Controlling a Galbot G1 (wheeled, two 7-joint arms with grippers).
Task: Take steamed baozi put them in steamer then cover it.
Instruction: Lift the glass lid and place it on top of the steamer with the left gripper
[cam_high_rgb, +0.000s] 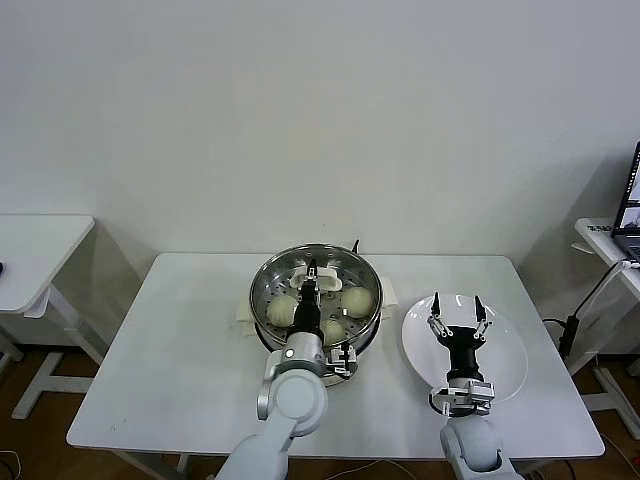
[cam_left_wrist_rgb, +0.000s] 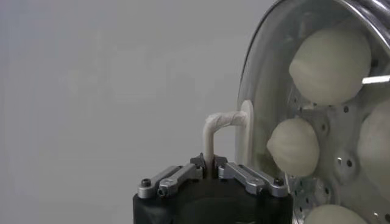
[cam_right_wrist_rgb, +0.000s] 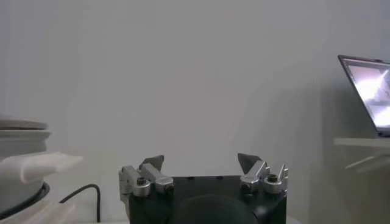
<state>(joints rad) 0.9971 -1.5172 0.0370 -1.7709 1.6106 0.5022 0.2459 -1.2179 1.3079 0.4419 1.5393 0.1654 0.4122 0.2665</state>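
The steamer (cam_high_rgb: 262, 300) stands mid-table with three steamed baozi (cam_high_rgb: 281, 311) visible on its perforated tray. Over it is the glass cover (cam_high_rgb: 343, 274), and my left gripper (cam_high_rgb: 312, 275) is shut on the cover's cream handle (cam_high_rgb: 306, 293). In the left wrist view the fingers pinch the thin handle (cam_left_wrist_rgb: 214, 125) at my left gripper (cam_left_wrist_rgb: 209, 167), and baozi (cam_left_wrist_rgb: 331, 66) show through the cover's glass (cam_left_wrist_rgb: 268, 91). Whether the cover rests on the rim I cannot tell. My right gripper (cam_high_rgb: 458, 315) hangs open over the bare white plate (cam_high_rgb: 505, 350), seen again as my right gripper (cam_right_wrist_rgb: 201, 163) holding nothing.
A power cable (cam_high_rgb: 355, 245) leaves the steamer's far side. A laptop (cam_high_rgb: 630, 200) sits on a stand at the far right, and a white side table (cam_high_rgb: 40, 250) stands to the left. The steamer's cream side handle (cam_right_wrist_rgb: 36, 167) shows in the right wrist view.
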